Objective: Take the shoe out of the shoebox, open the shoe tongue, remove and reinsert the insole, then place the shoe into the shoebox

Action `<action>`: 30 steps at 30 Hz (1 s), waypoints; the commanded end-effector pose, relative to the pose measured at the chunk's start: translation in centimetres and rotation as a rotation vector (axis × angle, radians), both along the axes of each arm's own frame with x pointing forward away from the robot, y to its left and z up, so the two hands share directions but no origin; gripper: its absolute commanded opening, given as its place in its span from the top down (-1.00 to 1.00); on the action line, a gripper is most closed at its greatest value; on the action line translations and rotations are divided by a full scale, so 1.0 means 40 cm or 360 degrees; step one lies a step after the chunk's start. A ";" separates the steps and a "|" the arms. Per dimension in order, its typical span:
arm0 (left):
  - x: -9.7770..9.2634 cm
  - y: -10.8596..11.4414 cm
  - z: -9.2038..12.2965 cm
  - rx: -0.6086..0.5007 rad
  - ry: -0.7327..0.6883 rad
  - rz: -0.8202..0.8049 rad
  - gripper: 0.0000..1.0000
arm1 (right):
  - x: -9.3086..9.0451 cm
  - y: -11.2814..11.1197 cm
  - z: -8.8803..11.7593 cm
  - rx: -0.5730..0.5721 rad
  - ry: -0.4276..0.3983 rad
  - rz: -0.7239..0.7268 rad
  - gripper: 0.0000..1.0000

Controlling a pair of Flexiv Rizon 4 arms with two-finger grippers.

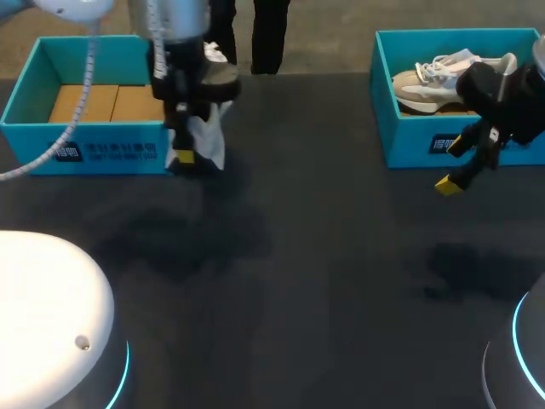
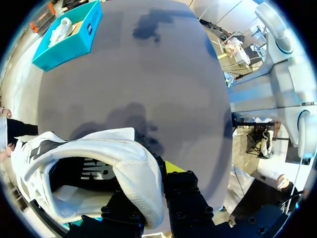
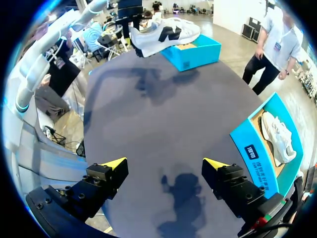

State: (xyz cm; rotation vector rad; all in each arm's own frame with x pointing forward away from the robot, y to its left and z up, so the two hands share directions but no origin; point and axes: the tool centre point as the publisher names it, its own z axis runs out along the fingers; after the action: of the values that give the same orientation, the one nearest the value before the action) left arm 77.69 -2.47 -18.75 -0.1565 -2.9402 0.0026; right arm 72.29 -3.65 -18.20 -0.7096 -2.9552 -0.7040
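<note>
The white shoe (image 2: 126, 151) was out of its box and in the air, clamped by the left fingers (image 2: 172, 169), which were closed on the padded wall at the shoe's opening, one inside against the dark lining and one outside. In the head view it hung clear of the table (image 1: 298, 281), just in front of the left box (image 1: 85, 153), whose cardboard floor lay bare. The right fingers (image 3: 114, 166) stood wide apart with nothing between them, hovering over the table just in front of the right box (image 1: 409, 141), where a second shoe (image 1: 434, 81) lay. The held shoe looked light, with a soft fabric upper that would likely give under a pinch, and a firmer sole. Gripped by one thin wall only, it would probably pivot or sag if swung quickly, so setting it sole-down on the table seemed the safer base for the next steps. The tongue, being soft and floppy, was best taken at its free top edge and drawn toward the toe. The insole was likely thin and bendy, perhaps clinging a little to the shoe's floor. Its heel edge, just inside the opening, seemed the easiest place to pinch, while the other fingers steadied the shoe by the heel or sole rather than the yielding upper.
</note>
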 end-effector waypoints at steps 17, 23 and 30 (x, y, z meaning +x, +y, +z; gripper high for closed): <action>0.091 0.329 0.001 -0.0062 -0.0004 0.0165 1.00 | 0.005 0.002 -0.002 -0.0005 0.0006 0.0001 -1.00; 0.109 0.408 -0.007 -0.0041 -0.0002 0.0182 1.00 | 0.005 0.002 -0.002 -0.0005 0.0006 0.0001 -1.00; 0.137 0.490 -0.014 -0.0023 -0.0016 0.0243 1.00 | 0.005 0.002 -0.002 -0.0005 0.0006 0.0001 -1.00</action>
State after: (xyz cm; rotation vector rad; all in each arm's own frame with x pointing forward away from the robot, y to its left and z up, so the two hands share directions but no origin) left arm 83.10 16.00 -19.38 0.0646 -2.9507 0.0167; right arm 72.29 -3.65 -18.20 -0.7096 -2.9552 -0.7040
